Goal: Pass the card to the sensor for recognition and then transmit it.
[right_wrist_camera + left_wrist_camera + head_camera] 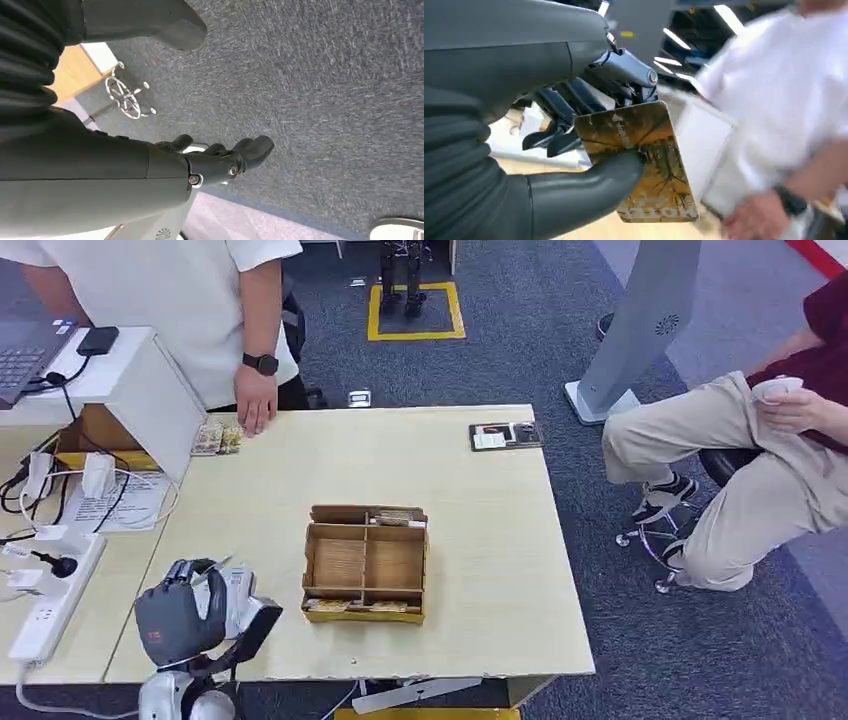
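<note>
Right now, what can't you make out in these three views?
- Card, left wrist view: print too blurred to read; the left robot hand's thumb covers part of its face.
- Card, head view: hidden behind the left robot hand.
- Sensor: cannot tell which item it is.
- Dark tray, head view: contents too small.
</note>
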Tool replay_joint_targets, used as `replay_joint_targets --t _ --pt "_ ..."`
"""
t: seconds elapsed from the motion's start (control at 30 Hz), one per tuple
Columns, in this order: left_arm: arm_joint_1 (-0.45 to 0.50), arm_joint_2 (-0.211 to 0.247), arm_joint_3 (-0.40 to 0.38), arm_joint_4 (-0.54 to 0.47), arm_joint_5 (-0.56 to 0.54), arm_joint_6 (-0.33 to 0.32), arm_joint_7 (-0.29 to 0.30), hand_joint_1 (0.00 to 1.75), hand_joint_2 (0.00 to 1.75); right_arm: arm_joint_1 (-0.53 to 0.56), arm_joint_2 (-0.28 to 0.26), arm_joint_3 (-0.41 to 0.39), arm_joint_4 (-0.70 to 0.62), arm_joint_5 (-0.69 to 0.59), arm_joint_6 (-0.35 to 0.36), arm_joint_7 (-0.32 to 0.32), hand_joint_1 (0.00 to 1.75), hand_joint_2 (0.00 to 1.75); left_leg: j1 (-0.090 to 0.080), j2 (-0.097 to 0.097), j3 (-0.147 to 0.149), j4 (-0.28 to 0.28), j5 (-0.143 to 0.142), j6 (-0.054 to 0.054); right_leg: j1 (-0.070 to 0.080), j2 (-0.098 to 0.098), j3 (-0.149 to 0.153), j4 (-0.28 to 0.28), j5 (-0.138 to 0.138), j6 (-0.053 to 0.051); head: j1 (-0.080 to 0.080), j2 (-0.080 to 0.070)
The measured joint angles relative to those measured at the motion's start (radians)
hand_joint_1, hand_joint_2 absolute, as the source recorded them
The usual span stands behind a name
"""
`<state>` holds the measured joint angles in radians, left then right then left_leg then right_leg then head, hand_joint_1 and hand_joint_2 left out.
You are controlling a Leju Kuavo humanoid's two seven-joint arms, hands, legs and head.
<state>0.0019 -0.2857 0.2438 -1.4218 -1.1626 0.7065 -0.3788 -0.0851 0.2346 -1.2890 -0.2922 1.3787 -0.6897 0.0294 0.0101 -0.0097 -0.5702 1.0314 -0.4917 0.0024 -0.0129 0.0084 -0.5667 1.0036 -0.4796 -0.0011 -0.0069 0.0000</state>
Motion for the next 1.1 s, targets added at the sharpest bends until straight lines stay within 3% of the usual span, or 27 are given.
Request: replay_joint_targets --t 0.17,0.47,0.87,1.1 --pt "-0.022 -0.003 0.027 -0.077 0.069 -0.002 -0.046 1.75 1.75 -0.001 0.000 0.008 0.000 0.011 0.000 0.003 0.00 1.75 0.001 0.000 0.000 0.000 0.000 0.000 0.000 0.000 -0.001 0.000 0.000 0.000 0.000 0.000" --pt "-0.135 -0.006 0.030 -0.090 0.076 -0.003 -0.079 1.75 1.75 -0.003 0.000 0.031 0.007 0.030 0.000 0.005 0.00 1.75 0.000 0.000 -0.001 0.000 0.000 0.000 0.000 0.000 -0.001 0.000 0.000 0.000 0.000 0.000" --pt "-0.289 -0.034 0.040 -0.027 0.009 -0.005 -0.077 1.75 1.75 -0.011 -0.005 0.055 0.032 0.045 0.000 0.005 0.00 1.75 0.000 -0.001 -0.001 0.000 0.000 0.000 0.000 0.000 -0.001 0.000 0.000 0.000 0.000 0.000" --pt "-0.347 -0.052 0.042 0.031 -0.013 -0.005 -0.022 1.75 1.75 -0.015 -0.007 0.056 0.037 0.048 0.001 0.003 0.00 1.75 0.000 0.000 -0.002 0.000 0.000 0.000 0.000 0.000 -0.002 0.000 0.000 0.000 0.000 0.000"
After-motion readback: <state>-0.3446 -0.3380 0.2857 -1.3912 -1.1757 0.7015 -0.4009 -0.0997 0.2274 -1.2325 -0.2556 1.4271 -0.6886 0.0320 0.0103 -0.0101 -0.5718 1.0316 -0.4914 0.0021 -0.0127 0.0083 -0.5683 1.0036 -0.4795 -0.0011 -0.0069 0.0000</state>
